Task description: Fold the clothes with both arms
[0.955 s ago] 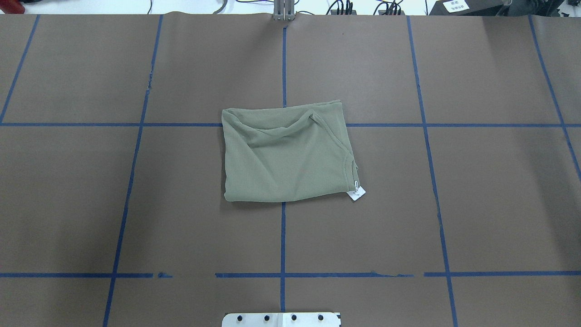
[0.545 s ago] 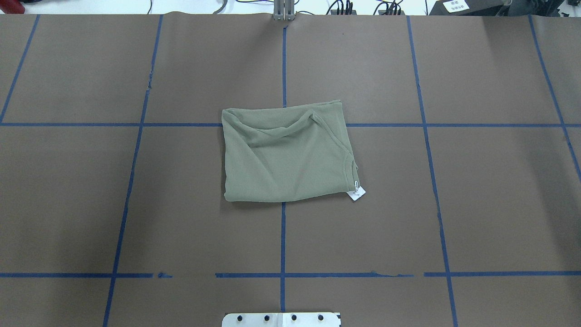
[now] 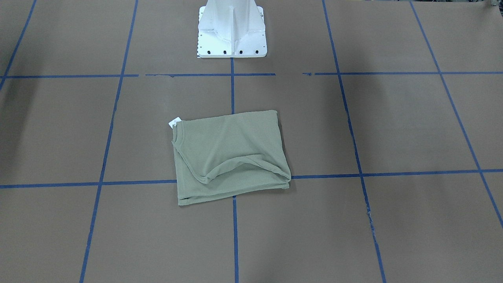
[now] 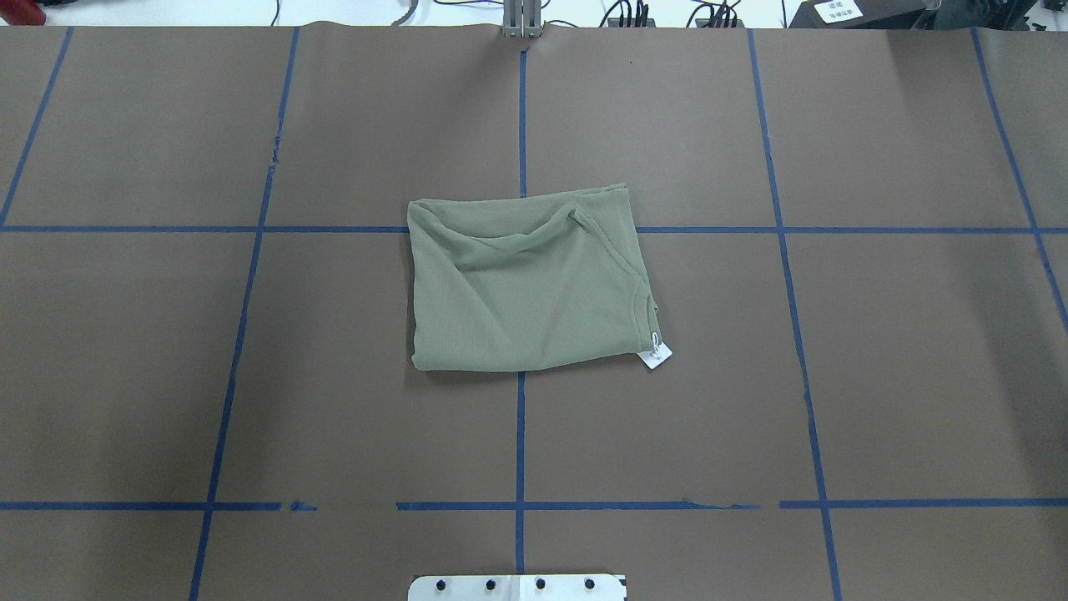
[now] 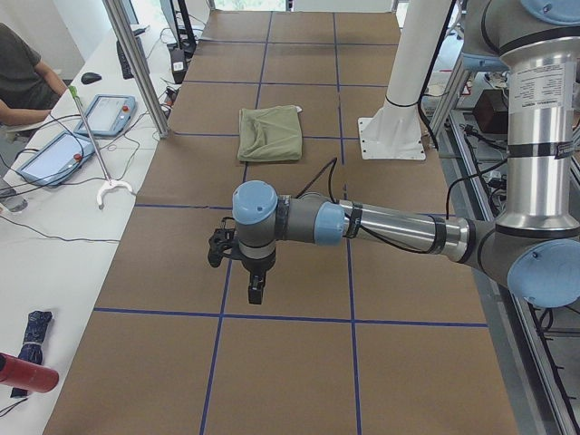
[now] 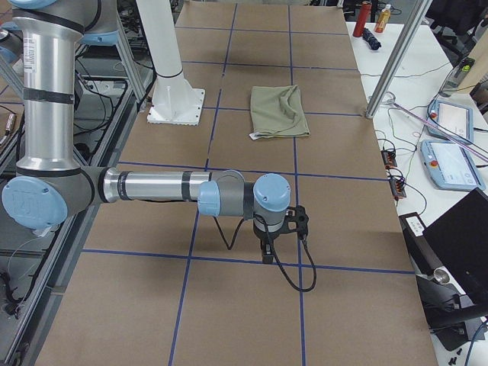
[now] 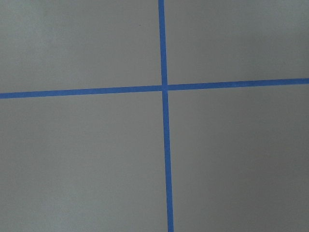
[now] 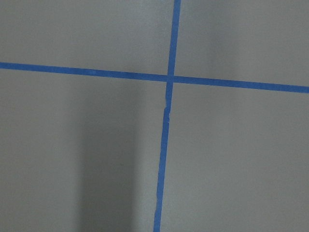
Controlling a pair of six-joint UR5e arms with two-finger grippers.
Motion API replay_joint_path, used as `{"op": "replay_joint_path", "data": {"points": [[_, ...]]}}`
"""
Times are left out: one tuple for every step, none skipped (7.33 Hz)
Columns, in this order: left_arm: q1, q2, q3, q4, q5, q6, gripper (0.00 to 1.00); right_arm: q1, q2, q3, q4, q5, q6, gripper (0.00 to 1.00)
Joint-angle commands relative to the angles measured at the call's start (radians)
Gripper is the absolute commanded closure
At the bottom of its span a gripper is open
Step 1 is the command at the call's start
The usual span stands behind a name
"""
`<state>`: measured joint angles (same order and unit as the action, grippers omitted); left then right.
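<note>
No wording is legible: print on a white label point(image 4: 838, 11) atop a dark box point(image 4: 897, 15) at the bench's point(image 4: 918, 334) one o'clock, and on the shirt's point(image 4: 517, 284) white tag point(image 4: 657, 356), is too small.

Silver arms point(image 5: 390, 225), light-blue joint caps point(image 5: 255, 205), black cables point(image 6: 303, 290).

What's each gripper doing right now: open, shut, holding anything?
Left gripper: cannot be told, seen only from the side; far from the shirt.
Right gripper: cannot be told either; also far from the shirt.
</note>
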<state>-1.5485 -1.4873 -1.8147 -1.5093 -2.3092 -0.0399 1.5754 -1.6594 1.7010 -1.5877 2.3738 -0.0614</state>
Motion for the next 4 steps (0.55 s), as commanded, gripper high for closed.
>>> {"op": "replay_joint_path", "data": {"points": [[-0.001, -0.001, -0.002, 0.000, 0.001, 0.000, 0.00, -0.002, 0.001, 0.000, 0.000, -0.001, 0.002, 0.00], [-0.001, -0.001, 0.000, 0.000, 0.001, 0.000, 0.00, -0.002, 0.001, -0.003, 0.000, -0.005, 0.015, 0.00], [0.001, -0.001, -0.002, 0.000, 0.001, 0.000, 0.00, -0.002, 0.001, -0.001, 0.002, -0.008, 0.064, 0.00], [0.001, -0.001, -0.003, 0.000, 0.001, 0.000, 0.00, -0.002, 0.001, -0.001, 0.002, -0.008, 0.078, 0.00]]}}
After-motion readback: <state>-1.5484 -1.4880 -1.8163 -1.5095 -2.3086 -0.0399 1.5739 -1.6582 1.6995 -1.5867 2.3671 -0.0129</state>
